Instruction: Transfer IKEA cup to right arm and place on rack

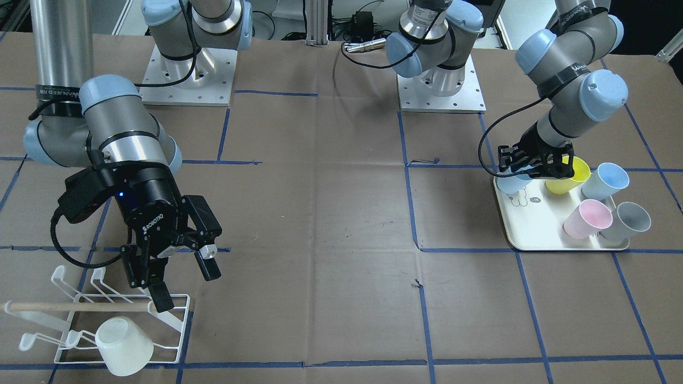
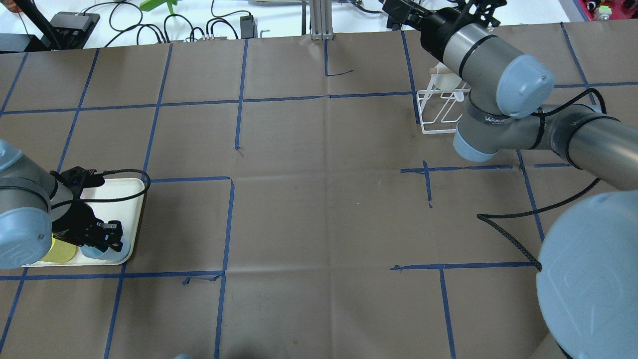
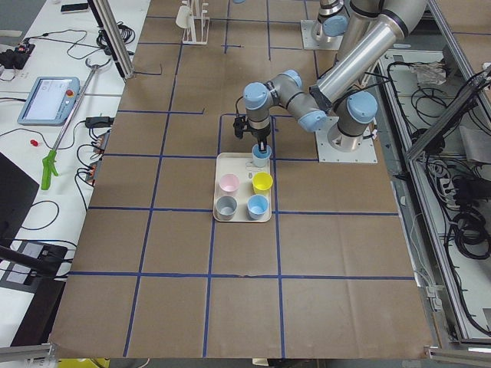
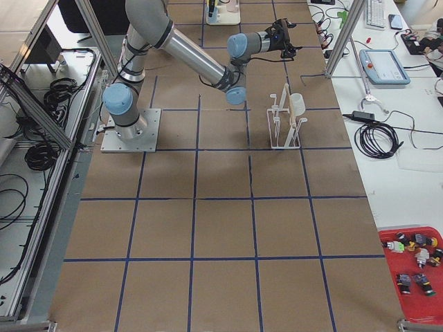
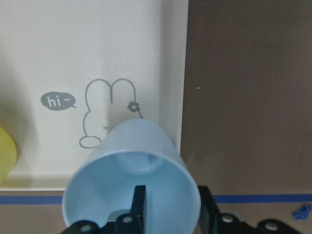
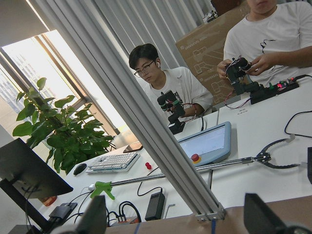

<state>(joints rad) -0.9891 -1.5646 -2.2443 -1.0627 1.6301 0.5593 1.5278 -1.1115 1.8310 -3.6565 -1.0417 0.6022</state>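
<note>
My left gripper (image 1: pixel 528 172) is at the near-robot corner of the cream tray (image 1: pixel 512 229), closing on the rim of a light blue cup (image 1: pixel 512 184). In the left wrist view one finger is inside the cup (image 5: pixel 131 165) and one outside. I cannot tell if the cup is lifted. My right gripper (image 1: pixel 185 285) is open and empty, much higher than the white wire rack (image 1: pixel 179 320) with its wooden dowel (image 1: pixel 74 306). A white cup (image 1: pixel 125 346) hangs mouth-first on one prong. The rack also shows in the overhead view (image 2: pixel 438 114).
The tray also holds a yellow cup (image 1: pixel 568 178), another light blue cup (image 1: pixel 605 181), a pink cup (image 1: pixel 587 218) and a grey cup (image 1: pixel 629 221). Two arm bases (image 1: pixel 187 74) stand at the robot's edge. Blue tape lines cross the brown table.
</note>
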